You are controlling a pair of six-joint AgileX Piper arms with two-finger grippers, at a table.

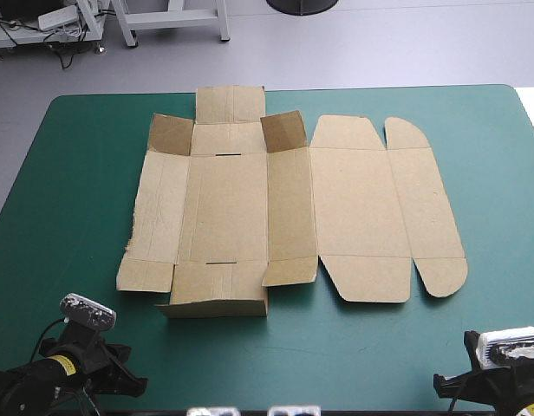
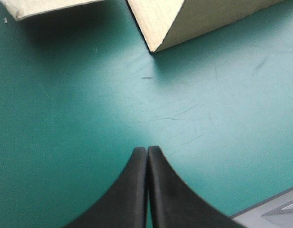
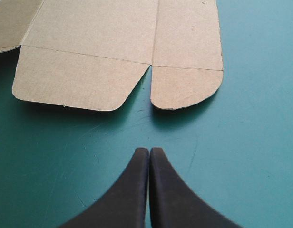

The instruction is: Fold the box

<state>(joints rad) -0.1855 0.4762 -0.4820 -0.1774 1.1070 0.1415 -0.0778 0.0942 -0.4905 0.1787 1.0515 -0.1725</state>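
Note:
The brown box (image 1: 250, 208) lies unfolded in the middle of the teal-green table, its lid panels (image 1: 371, 208) flat to the right. Two small far flaps (image 1: 170, 134) (image 1: 283, 130) stand partly raised, and the near flap (image 1: 217, 290) is lifted a little. My left gripper (image 1: 133, 383) rests near the table's front left corner, shut and empty; in its wrist view (image 2: 147, 149) a box corner (image 2: 184, 23) lies ahead. My right gripper (image 1: 440, 383) sits at the front right, shut (image 3: 149, 150), just short of the lid's rounded tabs (image 3: 184, 85).
Bare teal-green cover (image 1: 68, 199) lies to the left, right and front of the box, widest on the left. In the left wrist view the table's edge and grey floor (image 2: 275, 213) show beside the gripper.

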